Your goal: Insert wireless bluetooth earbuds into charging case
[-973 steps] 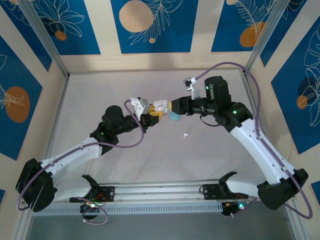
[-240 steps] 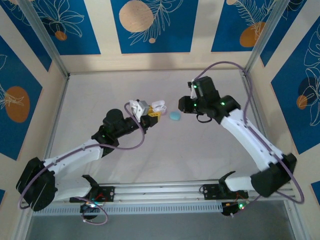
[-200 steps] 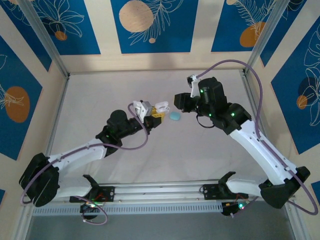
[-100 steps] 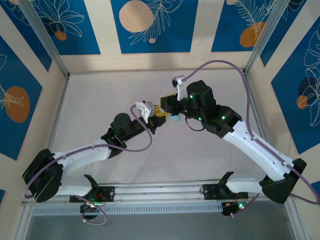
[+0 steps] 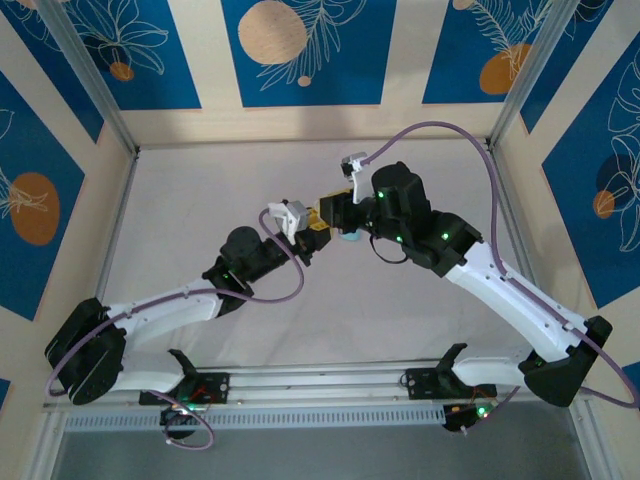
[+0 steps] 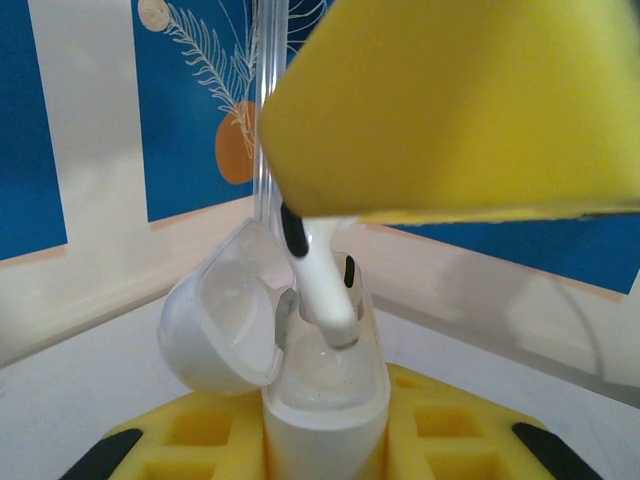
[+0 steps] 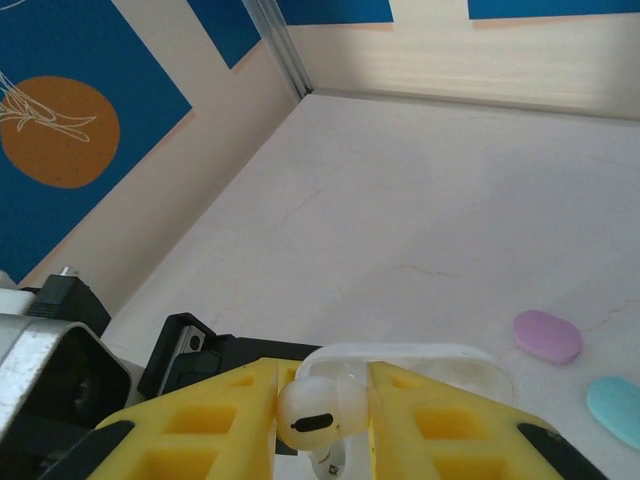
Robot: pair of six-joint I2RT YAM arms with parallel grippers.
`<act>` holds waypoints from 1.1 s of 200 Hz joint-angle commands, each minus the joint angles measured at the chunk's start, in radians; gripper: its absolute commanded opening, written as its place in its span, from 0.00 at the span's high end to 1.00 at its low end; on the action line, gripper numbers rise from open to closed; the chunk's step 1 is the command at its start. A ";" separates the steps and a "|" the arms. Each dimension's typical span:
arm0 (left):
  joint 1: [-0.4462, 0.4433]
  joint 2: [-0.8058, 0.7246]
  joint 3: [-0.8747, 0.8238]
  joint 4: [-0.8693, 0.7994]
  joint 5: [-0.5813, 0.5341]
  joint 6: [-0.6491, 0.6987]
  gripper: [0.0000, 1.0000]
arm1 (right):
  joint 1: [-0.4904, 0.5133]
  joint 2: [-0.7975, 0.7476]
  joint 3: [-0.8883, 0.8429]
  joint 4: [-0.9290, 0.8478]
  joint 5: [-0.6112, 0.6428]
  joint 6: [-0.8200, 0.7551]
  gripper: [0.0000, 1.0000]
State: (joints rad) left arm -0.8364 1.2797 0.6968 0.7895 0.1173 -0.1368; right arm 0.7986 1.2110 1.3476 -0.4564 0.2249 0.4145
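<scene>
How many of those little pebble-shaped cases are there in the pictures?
3. A white case, lid open, is held in the left gripper; a pink case and a teal case lie apart on the table. Others could be hidden.

The earbud and open case are smooth, glossy white plastic. The fingers of the right gripper are matt yellow plastic. The tabletop looks pale and matt.
</scene>
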 commanded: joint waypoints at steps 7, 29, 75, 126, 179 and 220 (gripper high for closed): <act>-0.010 0.003 0.026 0.076 -0.016 -0.028 0.75 | 0.007 0.015 -0.013 0.012 -0.016 -0.011 0.72; -0.010 0.005 0.026 0.082 -0.012 -0.034 0.75 | 0.007 0.019 -0.024 0.014 -0.018 -0.006 0.72; -0.010 -0.002 0.021 0.097 -0.033 -0.036 0.74 | 0.005 0.016 -0.040 0.006 -0.018 -0.004 0.72; -0.010 -0.004 0.018 0.112 -0.032 -0.031 0.75 | 0.004 0.015 -0.029 -0.021 -0.019 -0.022 0.68; -0.013 -0.008 0.032 0.057 -0.018 -0.005 0.75 | -0.012 0.018 0.004 -0.025 -0.025 -0.033 0.65; -0.015 -0.011 0.033 0.053 -0.017 0.001 0.75 | -0.028 0.018 0.017 -0.019 -0.050 -0.019 0.62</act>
State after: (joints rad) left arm -0.8364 1.2827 0.6968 0.7959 0.0917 -0.1509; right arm 0.7876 1.2270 1.3296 -0.4603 0.1905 0.3996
